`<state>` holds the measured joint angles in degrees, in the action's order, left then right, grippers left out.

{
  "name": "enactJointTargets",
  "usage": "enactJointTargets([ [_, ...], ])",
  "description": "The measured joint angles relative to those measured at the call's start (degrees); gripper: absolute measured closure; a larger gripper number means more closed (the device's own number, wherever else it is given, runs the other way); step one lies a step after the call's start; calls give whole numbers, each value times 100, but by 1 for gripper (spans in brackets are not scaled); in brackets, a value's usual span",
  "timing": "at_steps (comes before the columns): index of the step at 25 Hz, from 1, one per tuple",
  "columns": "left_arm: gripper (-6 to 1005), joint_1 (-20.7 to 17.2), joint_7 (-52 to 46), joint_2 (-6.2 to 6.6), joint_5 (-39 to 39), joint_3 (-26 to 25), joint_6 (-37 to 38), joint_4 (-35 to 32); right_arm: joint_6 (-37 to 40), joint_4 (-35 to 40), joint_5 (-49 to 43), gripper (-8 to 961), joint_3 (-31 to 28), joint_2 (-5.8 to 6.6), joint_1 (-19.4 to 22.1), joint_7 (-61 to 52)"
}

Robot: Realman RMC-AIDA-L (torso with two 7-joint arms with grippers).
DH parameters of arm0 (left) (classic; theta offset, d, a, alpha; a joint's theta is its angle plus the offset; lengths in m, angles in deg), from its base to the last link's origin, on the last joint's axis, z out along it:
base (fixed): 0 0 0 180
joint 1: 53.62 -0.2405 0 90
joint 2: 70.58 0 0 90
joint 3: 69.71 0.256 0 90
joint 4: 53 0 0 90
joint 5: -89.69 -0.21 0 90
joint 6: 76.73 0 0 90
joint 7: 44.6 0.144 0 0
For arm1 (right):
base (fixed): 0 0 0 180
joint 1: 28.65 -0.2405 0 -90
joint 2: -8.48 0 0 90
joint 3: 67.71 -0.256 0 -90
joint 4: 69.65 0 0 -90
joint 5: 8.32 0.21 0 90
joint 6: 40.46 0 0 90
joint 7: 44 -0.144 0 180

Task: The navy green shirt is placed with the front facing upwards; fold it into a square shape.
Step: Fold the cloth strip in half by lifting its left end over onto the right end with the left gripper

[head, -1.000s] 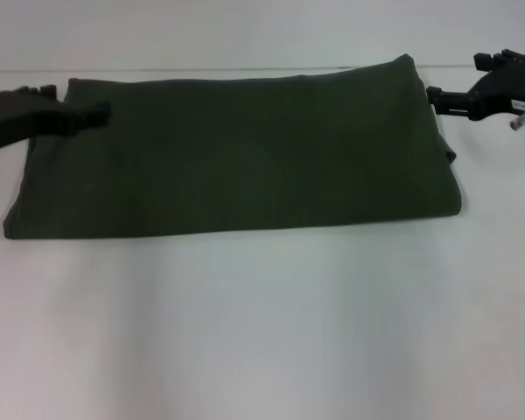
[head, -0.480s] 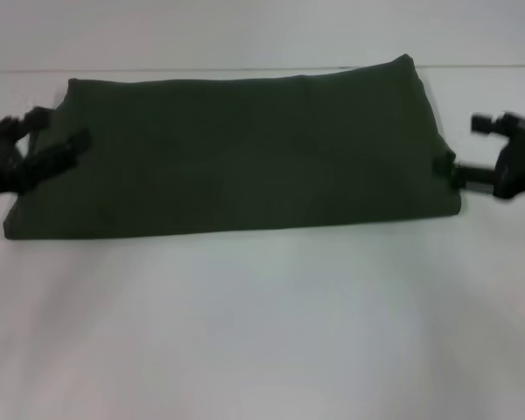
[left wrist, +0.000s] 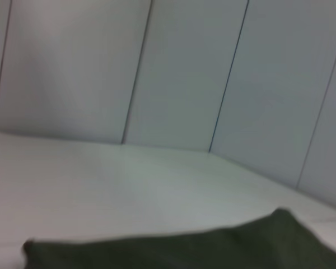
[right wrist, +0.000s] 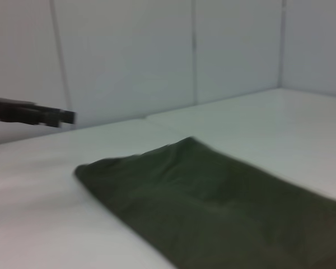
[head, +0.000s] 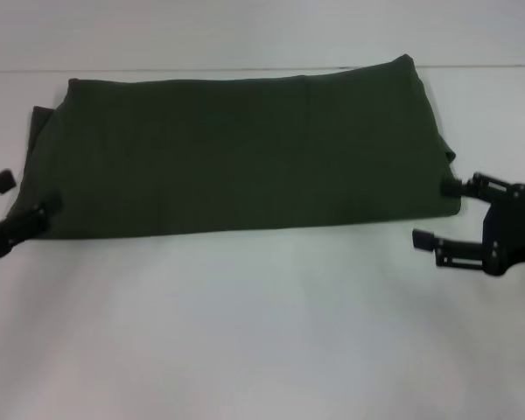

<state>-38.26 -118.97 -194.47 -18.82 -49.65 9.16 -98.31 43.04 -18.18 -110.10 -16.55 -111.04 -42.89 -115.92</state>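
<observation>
Dark olive cloth, the navy green shirt (head: 236,153), is lying folded into a wide flat band on the white table (head: 262,332), plain side up, no lettering showing. Left gripper (head: 7,210) is sitting at the shirt's near left corner, fingers spread apart, one fingertip (head: 44,213) touching or just overlapping the cloth edge there; nothing is being clamped. Right gripper (head: 442,213) is sitting just off the near right corner, jaws standing apart, its upper finger (head: 459,185) reaching the shirt's side edge, its lower finger (head: 429,239) lying over bare table below the near hem. Between the two grippers the near folded edge is running straight and clean. The far edge is lying away from both, with a corner peaking up on the right side. Left side edge is showing a small stepped layer above the left gripper. Wide bare table is lying open on the near side of both grippers. In the right wrist view the shirt (right wrist: 213,207) is spreading low with a rounded corner, a dark finger (right wrist: 33,114) of the other arm hanging far off.
</observation>
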Motion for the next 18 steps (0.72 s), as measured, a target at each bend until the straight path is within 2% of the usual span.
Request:
enactJointTargets([
  [8, 91, 19, 108, -8, -776, 75, -1156, 29, 559, -69, -168, 35, 0, -3, 58, 310],
  [18, 90, 200, 748, -21, -801, 300, -2251, 494, 668, -89, -168, 37, 13, -1, 53, 357],
])
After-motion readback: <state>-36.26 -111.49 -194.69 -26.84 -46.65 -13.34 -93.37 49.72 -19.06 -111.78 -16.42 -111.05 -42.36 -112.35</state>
